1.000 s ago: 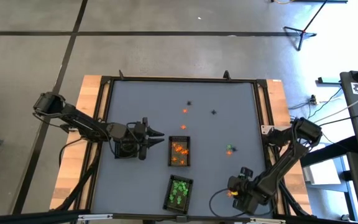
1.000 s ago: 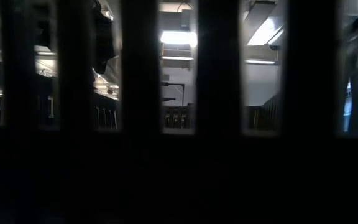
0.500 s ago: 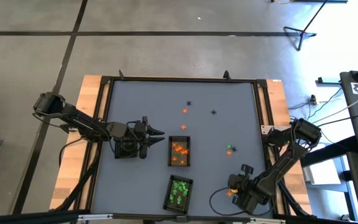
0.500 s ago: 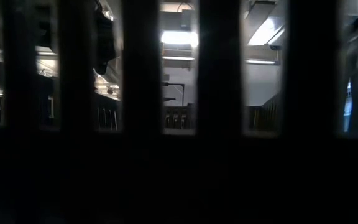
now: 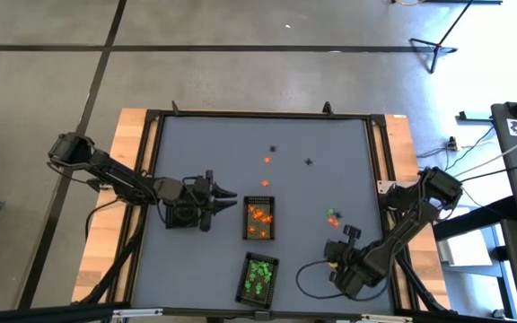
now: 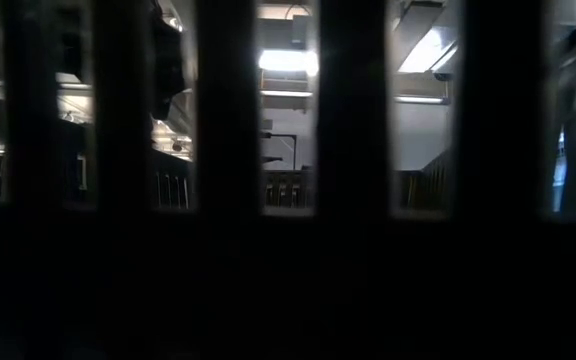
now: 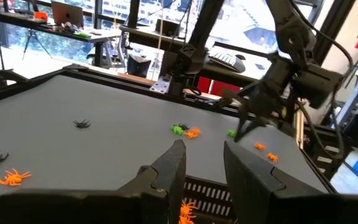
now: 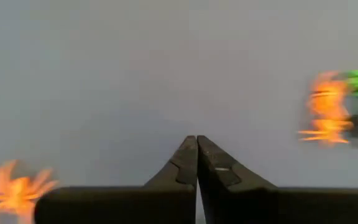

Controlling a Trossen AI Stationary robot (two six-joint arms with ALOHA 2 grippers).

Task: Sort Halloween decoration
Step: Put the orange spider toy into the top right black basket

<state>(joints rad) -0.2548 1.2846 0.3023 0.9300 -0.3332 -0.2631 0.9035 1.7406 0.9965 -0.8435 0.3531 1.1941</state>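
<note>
Loose Halloween decoration lies on the grey table: black pieces, orange ones, and a green and orange pair. One small tray holds orange pieces and another holds green ones. My left gripper hovers open just left of the orange tray, with nothing between its fingers. My right gripper is near the front right, its fingers shut with nothing showing between them. Orange pieces lie on either side of it.
A raised dark frame borders the table, with wooden strips outside it. A cable loop hangs from the right arm. A dark boxy shape sits under the left arm. The low view is dark and shows nothing of the table.
My right gripper has moved toward the table's far edge and a little left, away from the front corner. The cable loop beside it has shifted left with it. The orange piece seen beside it earlier is now mostly hidden in the high view.
</note>
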